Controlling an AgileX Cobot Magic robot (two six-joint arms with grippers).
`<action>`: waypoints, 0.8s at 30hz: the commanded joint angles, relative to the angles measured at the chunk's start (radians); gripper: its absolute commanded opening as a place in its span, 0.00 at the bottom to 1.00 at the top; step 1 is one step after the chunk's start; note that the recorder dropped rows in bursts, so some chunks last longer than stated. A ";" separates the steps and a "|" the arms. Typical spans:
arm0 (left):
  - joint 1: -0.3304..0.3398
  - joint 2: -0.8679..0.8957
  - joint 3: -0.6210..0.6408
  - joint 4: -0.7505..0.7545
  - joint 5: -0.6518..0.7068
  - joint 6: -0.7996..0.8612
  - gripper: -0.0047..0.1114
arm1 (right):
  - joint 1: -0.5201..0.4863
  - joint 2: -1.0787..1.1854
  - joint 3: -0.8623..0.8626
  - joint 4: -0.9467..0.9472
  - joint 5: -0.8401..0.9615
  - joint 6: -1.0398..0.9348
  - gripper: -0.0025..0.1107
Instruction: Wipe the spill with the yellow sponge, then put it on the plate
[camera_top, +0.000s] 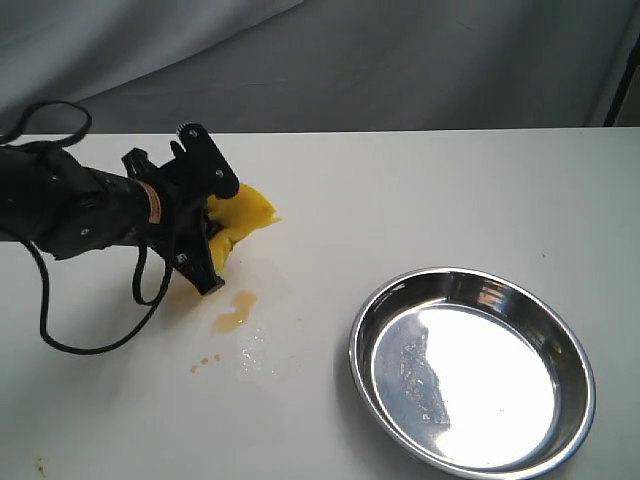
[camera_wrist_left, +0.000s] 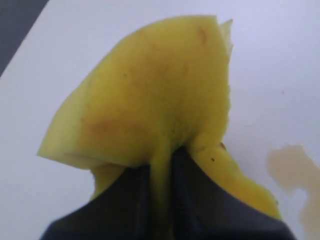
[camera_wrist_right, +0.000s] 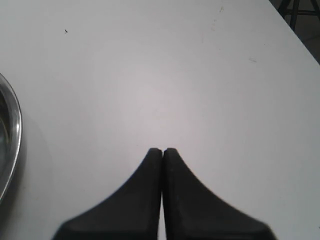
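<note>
1. Currently the bright yellow porous foam sponge (camera_top: 243, 215) (camera_wrist_left: 150, 100) sits at the left of the scene, pinched in my left gripper (camera_top: 222, 235) (camera_wrist_left: 162, 162). My black jaws clench its middle so hard that the foam folds and fans out past the fingertips.
2. Faint orange-tan stains mark the sponge's face in the left wrist view, with a few dark specks close to my jaws.
3. I cannot tell whether the sponge's lower edge touches the surface or hangs just above it.
4. Just beside the sponge, on its near side, lies the small amber liquid spill (camera_top: 235, 310) (camera_wrist_left: 292, 167), unwiped, with tiny droplets (camera_top: 205, 362) scattered nearer again.
5. Well apart, at the near right, stands the round shiny stainless-steel plate (camera_top: 368, 318) (camera_wrist_right: 15, 115) with its raised rim and a mirror-bright bottom; nothing lies in it.
6. My right gripper (camera_wrist_right: 162, 150) shows only in its own wrist view: its two black fingers are pressed flat together with nothing between them, above bare surface, with the plate's rim at the frame's edge.
7. Everything rests on a flat white table (camera_top: 420, 190).
8. My left arm's black cable (camera_top: 60, 340) loops across the table at the far left.
9. Behind the table's far edge hangs a grey cloth backdrop (camera_top: 350, 60).
</note>
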 joint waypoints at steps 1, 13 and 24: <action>0.003 0.083 -0.035 0.050 -0.003 0.036 0.04 | -0.008 0.002 0.004 0.000 -0.016 0.005 0.02; -0.004 0.161 -0.081 0.072 0.108 0.036 0.04 | -0.008 0.002 0.004 0.000 -0.016 0.005 0.02; -0.159 0.163 -0.081 0.072 0.340 0.189 0.04 | -0.008 0.002 0.004 0.000 -0.016 0.005 0.02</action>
